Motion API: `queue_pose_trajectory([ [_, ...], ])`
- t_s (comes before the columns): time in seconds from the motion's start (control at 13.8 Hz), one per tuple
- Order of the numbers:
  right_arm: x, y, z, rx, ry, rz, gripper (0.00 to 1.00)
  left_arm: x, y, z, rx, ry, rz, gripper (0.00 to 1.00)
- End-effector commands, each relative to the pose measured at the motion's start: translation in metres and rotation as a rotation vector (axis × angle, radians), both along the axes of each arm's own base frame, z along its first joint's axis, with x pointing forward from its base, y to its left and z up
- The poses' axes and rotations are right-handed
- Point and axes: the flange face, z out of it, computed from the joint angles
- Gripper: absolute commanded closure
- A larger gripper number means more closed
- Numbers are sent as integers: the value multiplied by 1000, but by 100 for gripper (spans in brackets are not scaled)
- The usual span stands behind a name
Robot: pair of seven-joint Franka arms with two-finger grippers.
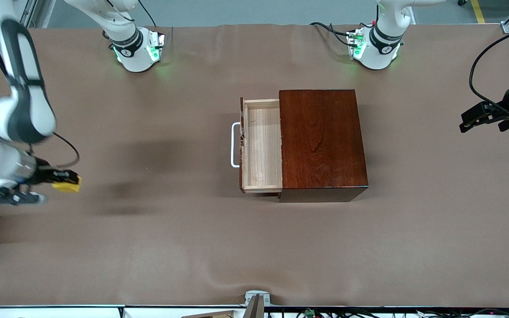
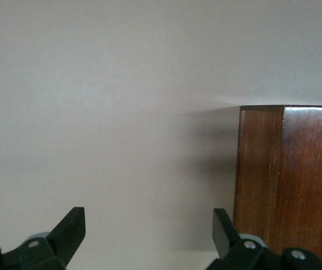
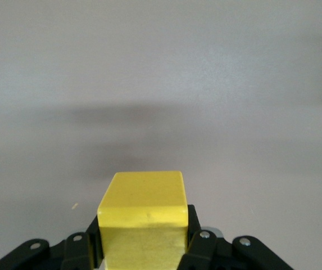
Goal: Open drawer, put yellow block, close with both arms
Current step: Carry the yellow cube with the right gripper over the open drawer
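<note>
The dark red-brown wooden box stands mid-table with its drawer pulled open toward the right arm's end; the pale tray is empty and the white handle faces that end. My right gripper is shut on the yellow block and holds it above the table at the right arm's end, well away from the drawer. The block shows at the bottom centre of the right wrist view. My left gripper is open and empty in the air at the left arm's end; its wrist view shows the box's corner.
Brown cloth covers the table. The two arm bases stand along the edge farthest from the front camera. A small metal bracket sits at the edge nearest the camera.
</note>
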Motion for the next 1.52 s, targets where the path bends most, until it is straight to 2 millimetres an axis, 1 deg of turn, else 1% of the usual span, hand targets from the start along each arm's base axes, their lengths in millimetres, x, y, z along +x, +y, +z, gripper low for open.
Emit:
queue_pose_trajectory([
  [0.0, -27, 29, 67, -4, 13, 0, 100, -1, 2, 12, 0, 11, -5, 0],
  [0.07, -27, 48, 83, -5, 31, -8, 100, -1, 4, 10, 2, 15, 4, 0],
  [0.14, -27, 75, 94, -5, 44, -3, 100, 0, 4, 6, 2, 23, 9, 0],
  [0.22, -27, 103, 101, 8, 42, -8, 100, 4, 1, -2, 4, 40, 7, 0],
  [0.36, -30, 169, 117, 40, 16, -17, 100, 4, -3, -7, 5, 60, 0, 0],
  [0.43, -35, 211, 122, 48, 10, -23, 100, 4, -3, -8, 5, 66, -2, 0],
  [0.51, -38, 256, 119, 51, 12, -39, 100, 3, -3, -8, 5, 68, -3, 0],
  [0.58, -40, 296, 115, 52, 17, -80, 100, 4, -2, -10, 5, 69, -2, 0],
  [0.65, -45, 337, 105, 50, 34, -127, 100, 7, 0, -14, 5, 77, 0, 0],
  [0.72, -55, 382, 96, 40, 42, -161, 100, 7, 1, -16, 5, 80, -5, 0],
  [0.87, -73, 457, 82, 33, 47, -218, 100, 7, -3, -17, 6, 83, -7, 0],
  [0.94, -80, 487, 74, 39, 42, -226, 100, 7, -4, -17, 6, 83, -7, 0],
  [1.01, -88, 514, 66, 46, 36, -224, 100, 7, -5, -17, 7, 83, -10, 0],
  [1.09, -100, 543, 55, 59, 25, -208, 100, 7, -5, -16, 7, 81, -13, 0],
  [1.16, -107, 564, 44, 74, 12, -211, 100, 7, -5, -17, 7, 84, -16, 0],
  [1.23, -109, 577, 33, 91, -1, -224, 100, 6, -5, -17, 7, 86, -17, 0],
  [1.3, -110, 585, 24, 104, -11, -229, 100, 6, -5, -18, 7, 89, -19, 0],
  [1.38, -110, 590, 15, 107, -17, -235, 100, 6, -5, -18, 7, 91, -22, 0],
  [1.45, -106, 591, 8, 111, -23, -236, 100, 6, -5, -18, 7, 91, -22, 0],
])
